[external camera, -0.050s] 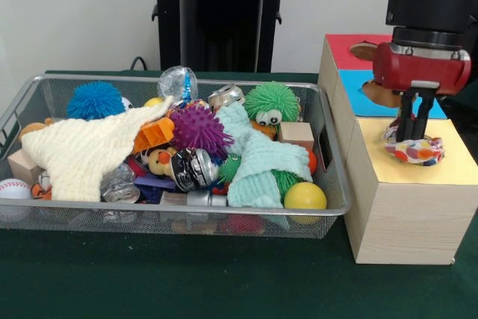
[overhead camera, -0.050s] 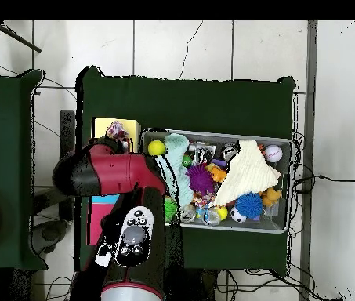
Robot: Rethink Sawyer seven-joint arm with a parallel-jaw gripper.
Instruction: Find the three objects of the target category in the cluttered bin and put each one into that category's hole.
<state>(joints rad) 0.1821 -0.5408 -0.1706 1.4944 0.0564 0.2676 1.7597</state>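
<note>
Green worktop: we are logging a wire bin [external camera, -0.050s: 332, 184] of toys beside a wooden box [external camera, -0.050s: 407, 214]. Directly under the claw [external camera, -0.050s: 413, 138], whose fingers are clamped on it, a patterned cloth [external camera, -0.050s: 415, 150] is resting on the box's yellow section, bunched.

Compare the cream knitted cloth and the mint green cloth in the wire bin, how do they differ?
The cream cloth lies spread wide over the bin's left half; the mint green cloth is bunched into a narrower strip right of centre. The cream one drapes over the purple spiky ball's left neighbours, while the mint one runs from near the green fuzzy toy down beside the yellow ball. Both are soft textured fabric atop the clutter.
</note>
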